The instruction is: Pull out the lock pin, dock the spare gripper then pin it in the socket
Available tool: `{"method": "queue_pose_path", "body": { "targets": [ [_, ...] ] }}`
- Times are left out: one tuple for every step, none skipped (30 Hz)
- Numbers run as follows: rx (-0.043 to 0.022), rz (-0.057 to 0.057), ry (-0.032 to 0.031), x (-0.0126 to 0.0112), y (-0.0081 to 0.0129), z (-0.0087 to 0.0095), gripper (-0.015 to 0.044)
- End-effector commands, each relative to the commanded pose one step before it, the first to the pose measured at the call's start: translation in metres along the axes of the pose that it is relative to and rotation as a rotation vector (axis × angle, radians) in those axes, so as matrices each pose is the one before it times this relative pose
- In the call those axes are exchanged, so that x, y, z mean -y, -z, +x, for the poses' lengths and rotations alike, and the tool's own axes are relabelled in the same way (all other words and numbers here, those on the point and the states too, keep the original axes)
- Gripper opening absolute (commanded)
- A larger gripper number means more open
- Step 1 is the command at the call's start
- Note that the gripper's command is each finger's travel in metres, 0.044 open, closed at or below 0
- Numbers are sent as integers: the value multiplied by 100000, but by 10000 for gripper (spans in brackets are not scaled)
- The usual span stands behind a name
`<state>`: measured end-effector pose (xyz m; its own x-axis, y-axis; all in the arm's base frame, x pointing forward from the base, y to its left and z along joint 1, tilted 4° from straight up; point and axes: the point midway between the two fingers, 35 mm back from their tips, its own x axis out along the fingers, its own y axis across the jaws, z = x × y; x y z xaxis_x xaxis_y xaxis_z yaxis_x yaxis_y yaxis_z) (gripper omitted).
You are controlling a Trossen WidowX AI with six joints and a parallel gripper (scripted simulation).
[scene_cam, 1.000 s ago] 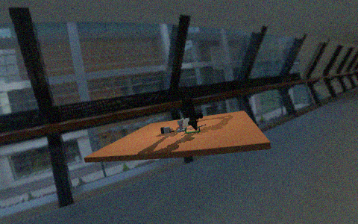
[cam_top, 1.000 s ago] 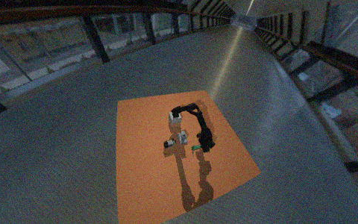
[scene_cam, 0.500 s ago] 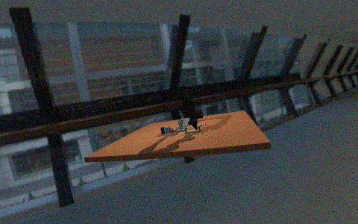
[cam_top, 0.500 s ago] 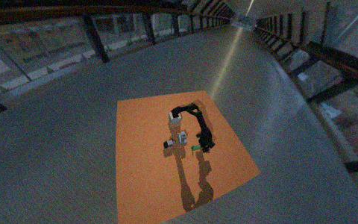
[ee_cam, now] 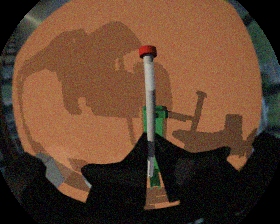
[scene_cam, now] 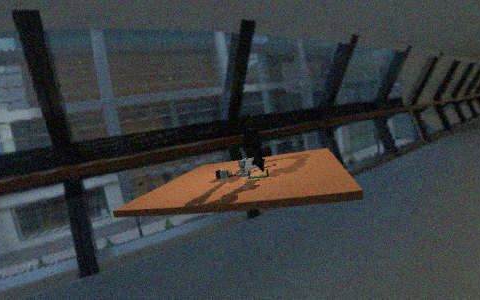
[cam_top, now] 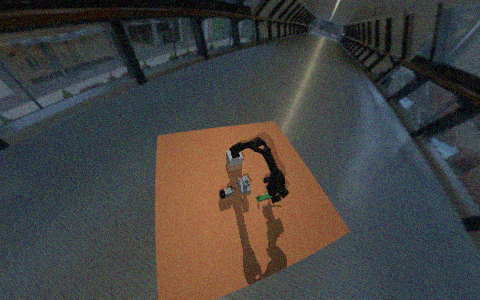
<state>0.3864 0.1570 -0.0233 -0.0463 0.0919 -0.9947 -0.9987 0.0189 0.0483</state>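
In the wrist view a white lock pin [ee_cam: 149,96] with a red head [ee_cam: 148,50] runs straight out from between my black fingers. My gripper [ee_cam: 148,135] [cam_top: 275,196] [scene_cam: 260,168] is shut on the pin's near end, low over the orange table. A small green bracket [ee_cam: 157,120] [cam_top: 262,198] [scene_cam: 257,175] lies right under the pin. The grey mount [cam_top: 244,184] [scene_cam: 245,165] stands a little to the left of my gripper. The spare gripper [cam_top: 226,192] [scene_cam: 221,174], dark with a pale end, lies on the table beside the mount. I cannot make out the socket hole.
The orange table [cam_top: 194,240] [scene_cam: 304,185] stands in a long glazed corridor. The arm's base [cam_top: 234,156] sits behind the mount and the arm arches over to the right. Long shadows fall toward the table's front edge.
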Motion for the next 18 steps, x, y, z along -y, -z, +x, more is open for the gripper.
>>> {"method": "queue_pose_path", "body": {
  "targets": [
    [145,-15,359,18,-175,-1031,0],
    [-101,10,-259,-49,-2,-115,0],
    [-94,9,-242,-46,-3,-111,0],
    [-98,9,-252,-48,-2,-116,0],
    [-37,3,-94,-18,-1,-43,0],
    [0,0,0,0,0,0,0],
    [0,0,0,0,0,0,0],
    [0,0,0,0,0,0,0],
    [0,0,0,0,0,0,0],
    [-334,9,-821,-103,126,532,0],
    [0,0,0,0,0,0,0],
    [0,0,0,0,0,0,0],
    [0,0,0,0,0,0,0],
    [0,0,0,0,0,0,0],
    [0,0,0,0,0,0,0],
    [-4,1,2,12,44,-24,0],
    [-12,2,7,37,133,-71,0],
    [-21,4,11,60,222,-118,0]
  ]
}}
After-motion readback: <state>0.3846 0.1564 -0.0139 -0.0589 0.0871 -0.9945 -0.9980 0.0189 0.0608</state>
